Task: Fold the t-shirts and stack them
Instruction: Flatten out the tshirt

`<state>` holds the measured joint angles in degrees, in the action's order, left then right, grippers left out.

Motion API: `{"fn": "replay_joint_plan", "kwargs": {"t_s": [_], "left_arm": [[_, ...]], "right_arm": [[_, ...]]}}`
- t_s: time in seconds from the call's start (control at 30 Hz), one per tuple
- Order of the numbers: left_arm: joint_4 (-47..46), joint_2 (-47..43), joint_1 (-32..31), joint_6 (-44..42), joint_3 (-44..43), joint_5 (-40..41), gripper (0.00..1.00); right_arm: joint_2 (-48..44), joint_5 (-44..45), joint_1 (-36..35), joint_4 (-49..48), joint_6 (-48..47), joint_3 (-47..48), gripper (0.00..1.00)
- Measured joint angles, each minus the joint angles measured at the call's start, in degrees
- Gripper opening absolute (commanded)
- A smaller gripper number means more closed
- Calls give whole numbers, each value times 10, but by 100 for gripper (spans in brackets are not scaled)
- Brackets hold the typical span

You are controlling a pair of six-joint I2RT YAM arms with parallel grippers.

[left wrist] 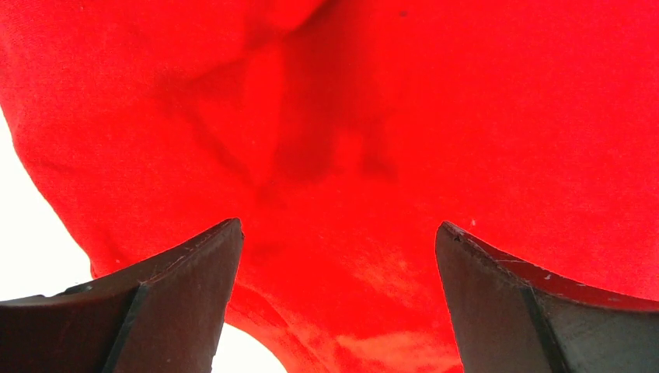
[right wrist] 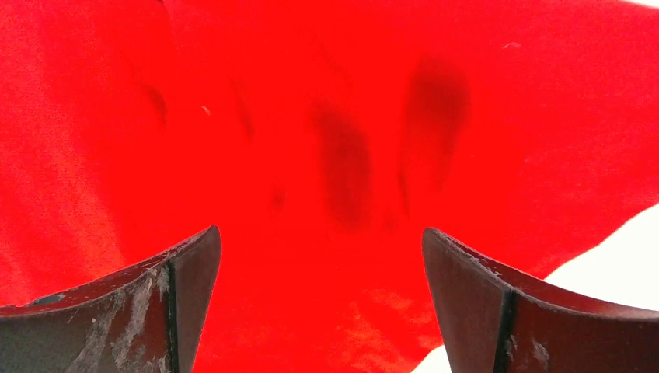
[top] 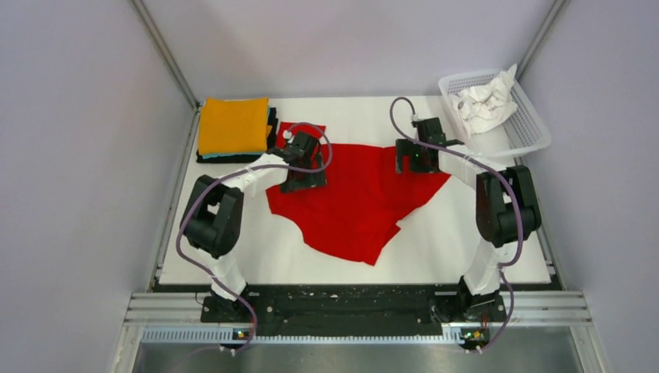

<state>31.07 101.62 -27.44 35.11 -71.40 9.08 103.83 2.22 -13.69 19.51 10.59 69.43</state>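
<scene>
A bright red t-shirt lies spread and rumpled on the white table, and fills most of the left wrist view and the right wrist view. My left gripper hangs over its left edge, jaws wide open with red cloth and a bit of white table below them. My right gripper hangs over its far right edge, jaws wide open. A folded orange t-shirt tops a stack with teal and black layers at the back left. A crumpled white t-shirt lies in the basket.
A white plastic mesh basket stands at the back right corner. Grey walls and metal frame posts close in the table on three sides. The arms' bases sit on a black rail at the near edge.
</scene>
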Motion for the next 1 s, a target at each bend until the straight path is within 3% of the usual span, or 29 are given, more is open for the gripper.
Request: {"fn": "replay_joint_plan", "kwargs": {"t_s": [0.2,0.5,0.6,0.73,0.87,1.0], "left_arm": [[7,89,14,-7,-45,15,99],[37,248,40,-50,-284,8,99],[37,308,46,-69,-379,1,99],[20,387,50,-97,-506,-32,99],[1,407,51,-107,-538,-59,99],[-14,386,51,-113,-506,-68,99]], "right_arm": [[4,-38,0,-14,26,-27,99],[-57,-80,-9,-75,62,-130,98],[-81,-93,-46,-75,71,-157,98],[-87,-146,-151,-67,82,-162,98],[-91,-182,-206,-45,88,-161,99],[-134,-147,-193,-9,96,-161,99]]}}
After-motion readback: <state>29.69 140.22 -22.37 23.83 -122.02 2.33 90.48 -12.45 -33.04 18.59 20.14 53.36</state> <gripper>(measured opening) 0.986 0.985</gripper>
